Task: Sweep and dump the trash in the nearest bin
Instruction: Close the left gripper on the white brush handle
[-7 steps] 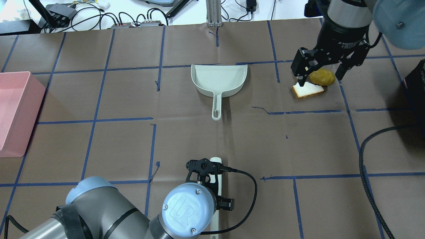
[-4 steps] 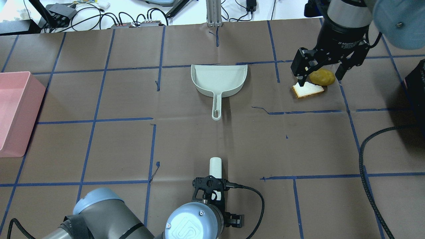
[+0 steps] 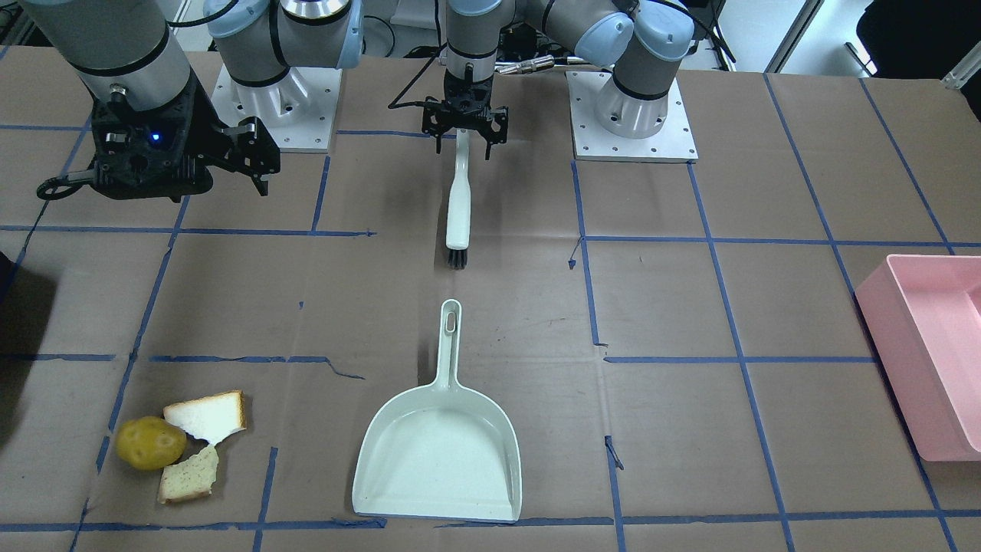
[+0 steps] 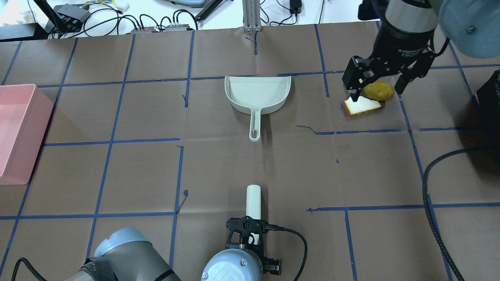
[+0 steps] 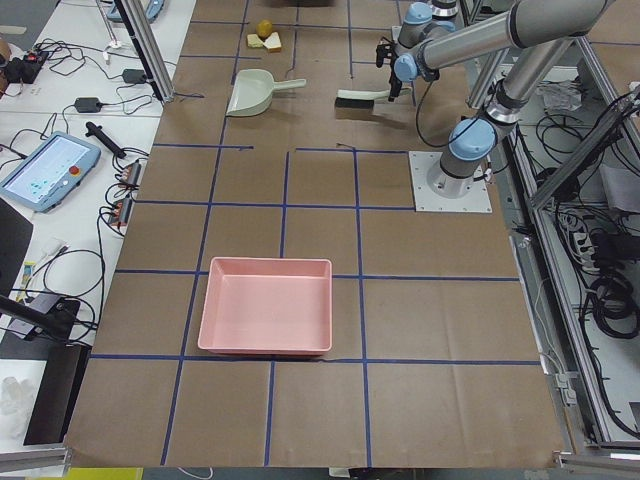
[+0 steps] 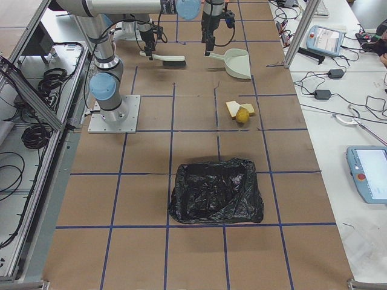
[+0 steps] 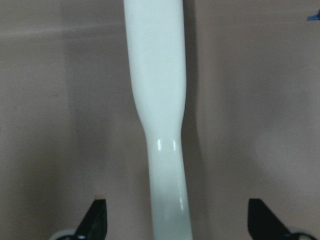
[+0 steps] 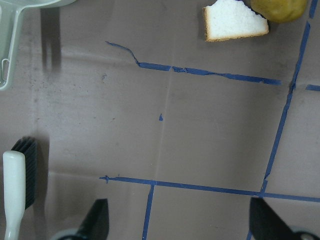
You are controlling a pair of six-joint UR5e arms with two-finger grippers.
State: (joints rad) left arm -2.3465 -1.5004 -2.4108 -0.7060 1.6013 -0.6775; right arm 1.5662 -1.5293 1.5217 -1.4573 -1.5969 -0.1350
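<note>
While both jaws gape, left gripper (image 3: pixel 463 142) straddles brush handle (image 3: pixel 458 201), right gripper (image 4: pixel 377 91) hovers.

Black cables (image 4: pixel 150 17), power adapter (image 5: pixel 88 104), teach pendant (image 5: pixel 50 170) (screen lit).

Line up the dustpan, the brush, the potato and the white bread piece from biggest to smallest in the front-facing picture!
1. Dustpan, the biggest.
2. Brush, long but thin.
3. Potato and white bread piece look about the same, so I won't rank them.
</note>
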